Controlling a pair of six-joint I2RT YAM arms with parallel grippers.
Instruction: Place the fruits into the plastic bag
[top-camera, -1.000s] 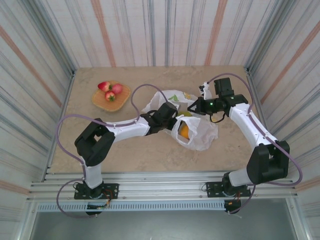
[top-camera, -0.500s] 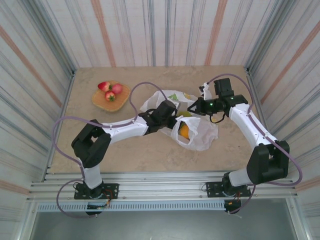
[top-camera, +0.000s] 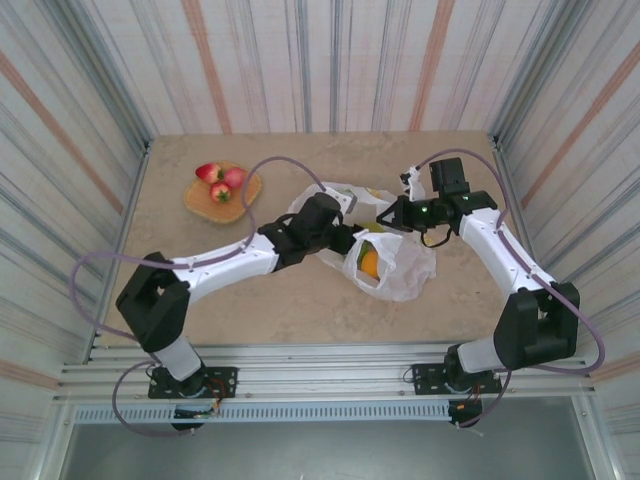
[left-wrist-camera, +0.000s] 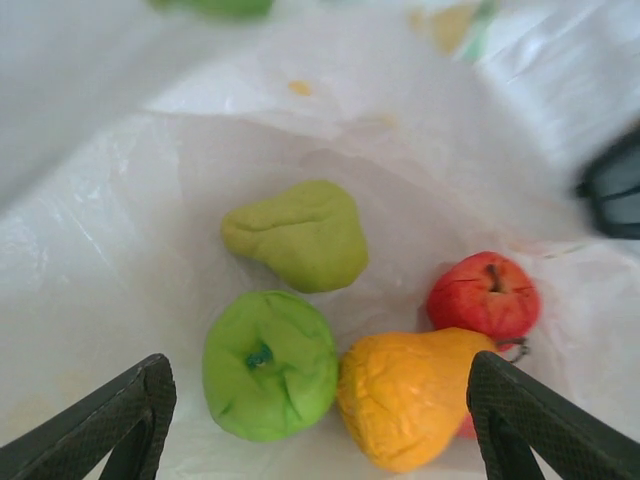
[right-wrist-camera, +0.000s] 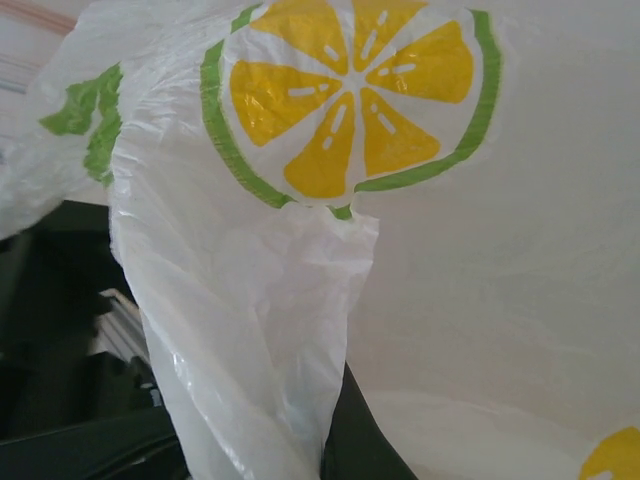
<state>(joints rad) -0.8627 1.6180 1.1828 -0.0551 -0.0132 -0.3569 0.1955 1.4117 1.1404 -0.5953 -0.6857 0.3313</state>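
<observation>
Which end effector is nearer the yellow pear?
Left. The left end effector hangs open right over the pear inside the bag; the right end effector grips the bag's rim, farther off.

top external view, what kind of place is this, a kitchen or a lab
Probably a robot test booth, not a kitchen: striped panel walls box in a tan table, two robot arms are bolted to a metal rail at its near edge, with toy fruits and a plastic bag.

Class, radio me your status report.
Left end effector open over plastic bag mouth. Right end effector shut on its rim. Five fruits inside; three on woven tray.
</observation>
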